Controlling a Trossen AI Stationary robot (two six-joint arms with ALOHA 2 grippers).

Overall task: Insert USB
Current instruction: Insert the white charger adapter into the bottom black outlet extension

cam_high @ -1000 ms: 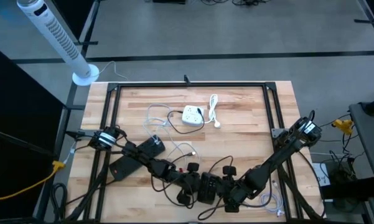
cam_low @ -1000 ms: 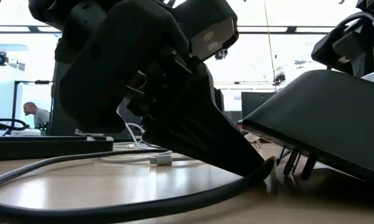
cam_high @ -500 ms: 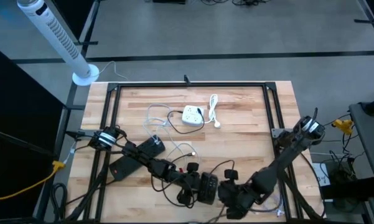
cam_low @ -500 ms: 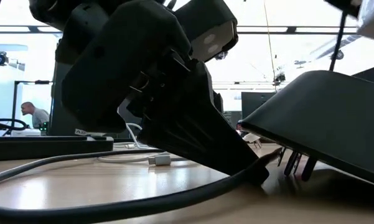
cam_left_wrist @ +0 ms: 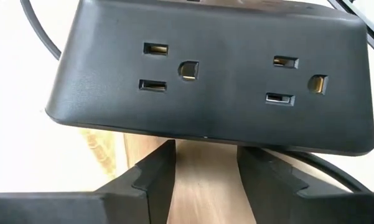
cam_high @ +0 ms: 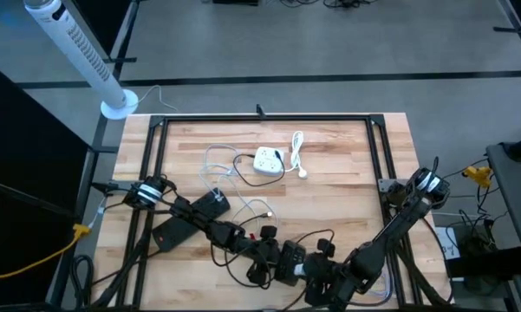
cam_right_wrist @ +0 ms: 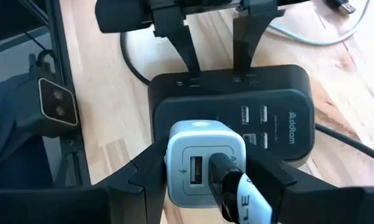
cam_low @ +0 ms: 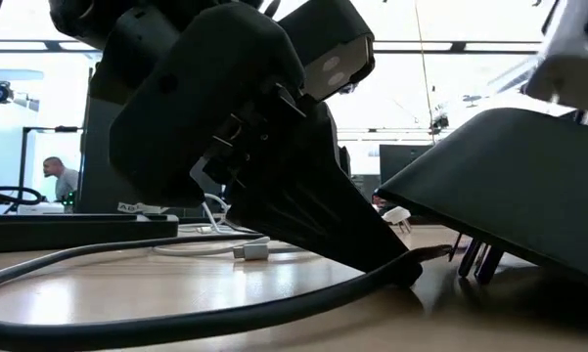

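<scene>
**Charger poised over the power strip**

High view: both arms meet at the near edge of the surface (cam_high: 329, 165); the left claw (cam_high: 282, 260) and right claw (cam_high: 322, 276) sit side by side.

Left wrist view: the left claw's fingers stand parted, holding nothing, with the black power strip (cam_left_wrist: 211, 74) just ahead.

Right wrist view: the right claw (cam_right_wrist: 205, 171) is clamped on a white USB charger (cam_right_wrist: 202, 162), a cable already in its port. The strip's USB ports (cam_right_wrist: 254, 115) lie just beyond it, the strip's long axis crosswise. The right arm is nearer.

The right gripper (cam_high: 322, 276), clamped on a white charger (cam_right_wrist: 205, 158), has swung back toward the black power strip (cam_right_wrist: 233, 115).
</scene>
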